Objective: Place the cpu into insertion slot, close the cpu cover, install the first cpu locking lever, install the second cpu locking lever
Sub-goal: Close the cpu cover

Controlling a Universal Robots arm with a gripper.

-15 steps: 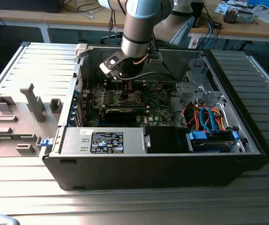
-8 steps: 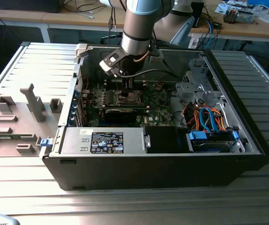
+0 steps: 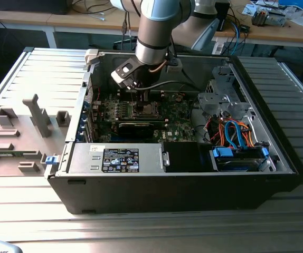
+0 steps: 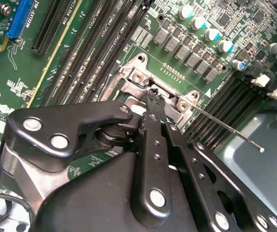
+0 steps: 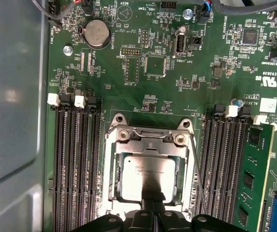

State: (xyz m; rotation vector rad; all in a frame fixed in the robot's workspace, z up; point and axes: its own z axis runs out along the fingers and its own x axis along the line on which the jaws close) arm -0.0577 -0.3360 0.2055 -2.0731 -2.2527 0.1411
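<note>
The cpu [image 5: 145, 176], a silver-grey square, lies in the insertion slot [image 5: 107, 159] on the green motherboard [image 3: 175, 118]. The cpu cover [image 5: 148, 146] lies flat as a silvery frame around it. A thin wire locking lever [image 5: 197, 179] runs along one side of the socket. In the second wrist view that lever [image 4: 235, 135] sticks out free over the memory slots. My gripper [image 5: 154, 212] is shut, with its black fingertips over the cpu's near edge. The second wrist view shows the gripper [image 4: 153, 95] with its tips at the socket's metal plate [image 4: 138, 77]. In the exterior view the gripper [image 3: 135, 90] hangs inside the open case.
Black memory slots [image 5: 76, 164] flank the socket, with a green memory module [image 5: 254, 174] beside them. A coin battery [image 5: 96, 33] and the grey case wall [image 5: 13, 96] are close. A power supply [image 3: 120, 158], a cabled drive cage [image 3: 236, 134] and a grey fixture tray [image 3: 19, 137] are also there.
</note>
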